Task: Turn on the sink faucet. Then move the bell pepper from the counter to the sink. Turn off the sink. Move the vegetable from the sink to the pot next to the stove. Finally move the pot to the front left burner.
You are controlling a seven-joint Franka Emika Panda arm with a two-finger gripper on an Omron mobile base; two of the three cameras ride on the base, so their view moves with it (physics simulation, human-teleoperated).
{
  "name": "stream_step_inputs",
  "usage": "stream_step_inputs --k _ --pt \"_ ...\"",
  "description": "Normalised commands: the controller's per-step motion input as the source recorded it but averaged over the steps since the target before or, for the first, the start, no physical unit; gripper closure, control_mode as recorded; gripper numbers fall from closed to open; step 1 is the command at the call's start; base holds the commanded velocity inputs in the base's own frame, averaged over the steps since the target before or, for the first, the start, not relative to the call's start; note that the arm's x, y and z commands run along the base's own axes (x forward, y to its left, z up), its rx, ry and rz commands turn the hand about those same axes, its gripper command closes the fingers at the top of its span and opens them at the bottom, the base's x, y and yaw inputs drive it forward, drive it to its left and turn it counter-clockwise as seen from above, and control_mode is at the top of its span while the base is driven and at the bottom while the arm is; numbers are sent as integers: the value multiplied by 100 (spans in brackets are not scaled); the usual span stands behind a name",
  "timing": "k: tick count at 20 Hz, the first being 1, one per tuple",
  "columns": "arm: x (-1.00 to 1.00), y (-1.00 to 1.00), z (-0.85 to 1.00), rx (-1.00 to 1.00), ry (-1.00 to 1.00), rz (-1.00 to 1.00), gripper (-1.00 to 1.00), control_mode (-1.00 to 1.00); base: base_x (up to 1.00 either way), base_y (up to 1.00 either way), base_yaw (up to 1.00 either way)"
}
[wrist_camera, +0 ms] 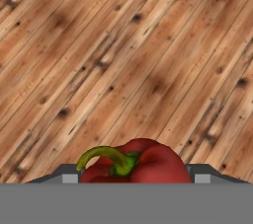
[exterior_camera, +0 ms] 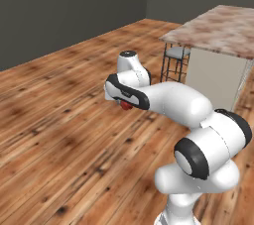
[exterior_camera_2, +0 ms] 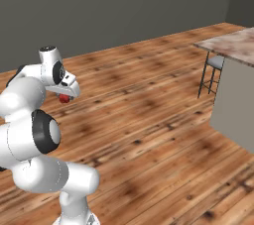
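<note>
The tool [wrist_camera: 133, 178] is clenched around the red bell pepper [wrist_camera: 143, 161], whose green stem curls left in the hand view, held high over the wooden floor [wrist_camera: 123, 60]. To the right stand a stool [exterior_camera: 176, 60] and the marble desk [exterior_camera: 218, 28].

Warm brown wooden plank floor [exterior_camera: 59, 120] with dark knots spreads across the room to plain dark grey walls [exterior_camera_2: 124, 6]. A black wire-frame stool with a grey seat [exterior_camera: 176, 60] stands on it.
</note>
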Motion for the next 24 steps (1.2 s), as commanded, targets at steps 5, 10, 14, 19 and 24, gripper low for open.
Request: stream_step_inputs --k 5,10,14,19,24 --pt "0 0 0 0 0 0 100 100 12 -19 -44" --pt "0 0 0 0 0 0 100 100 26 -33 -42" --pt "0 0 0 0 0 0 100 100 32 -30 -42" --pt "0 0 0 0 0 0 100 100 40 -24 -43" --pt "0 0 0 0 0 0 100 100 50 -21 -43"
